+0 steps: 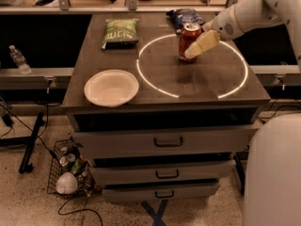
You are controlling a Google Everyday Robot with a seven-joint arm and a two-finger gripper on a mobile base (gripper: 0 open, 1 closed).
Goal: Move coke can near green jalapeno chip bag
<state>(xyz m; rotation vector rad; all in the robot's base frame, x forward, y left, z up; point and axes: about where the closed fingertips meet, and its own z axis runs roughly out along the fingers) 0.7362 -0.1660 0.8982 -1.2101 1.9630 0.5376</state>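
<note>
The coke can (186, 41) stands upright on the dark tabletop (117, 65), at the far edge of a glowing ring of light. The green jalapeno chip bag (120, 32) lies flat at the table's far left, well apart from the can. My gripper (197, 47) reaches in from the upper right, and its pale fingers (203, 43) overlap the can's right side. Whether they touch or enclose the can does not show.
A dark blue chip bag (186, 17) lies just behind the can. A white bowl (111, 87) sits near the front left edge. Drawers (164, 140) are below the tabletop. A wire basket (70, 171) with clutter is on the floor at left, and a water bottle (19, 59) on a side ledge.
</note>
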